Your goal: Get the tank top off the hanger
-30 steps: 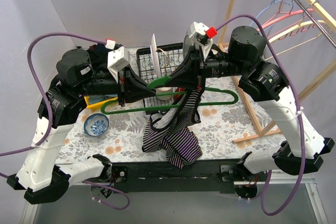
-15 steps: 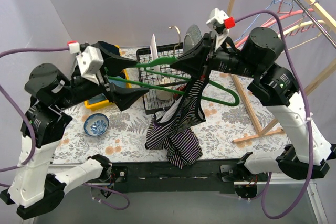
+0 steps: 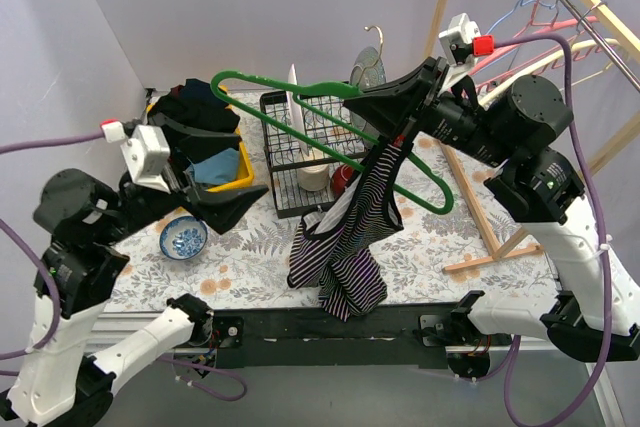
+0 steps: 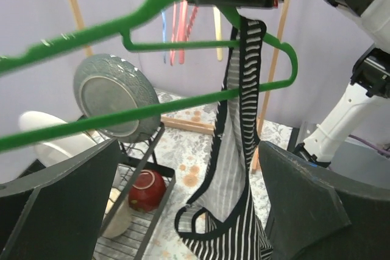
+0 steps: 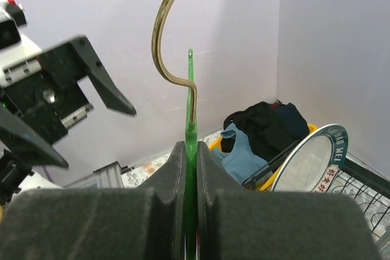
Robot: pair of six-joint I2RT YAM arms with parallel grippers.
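My right gripper [image 3: 358, 99] is shut on the neck of the green hanger [image 3: 300, 119], just below its gold hook [image 3: 375, 39], and holds it tilted above the table. The black-and-white striped tank top [image 3: 372, 192] hangs by its straps from the hanger's lower right end, and its hem is bunched on the tablecloth. In the right wrist view the jaws [image 5: 190, 150] clamp the green neck [image 5: 190, 89]. My left gripper [image 3: 232, 162] stands open at the left, apart from the hanger, with nothing in it. The left wrist view shows the hanger [image 4: 183, 98] and tank top [image 4: 241, 150] beyond its fingers [image 4: 317, 211].
A black wire dish rack [image 3: 290, 197] with plates and a red bowl [image 3: 343, 179] stands behind the tank top. A yellow bin of clothes [image 3: 205, 137] is at the back left, with a blue bowl [image 3: 184, 238] in front of it. A wooden clothes rail with hangers [image 3: 560, 7] rises at right.
My left gripper opened, let go of the hanger and drew back to the left. The right arm raised the hanger up and right, and the tank top now hangs from its lower end.
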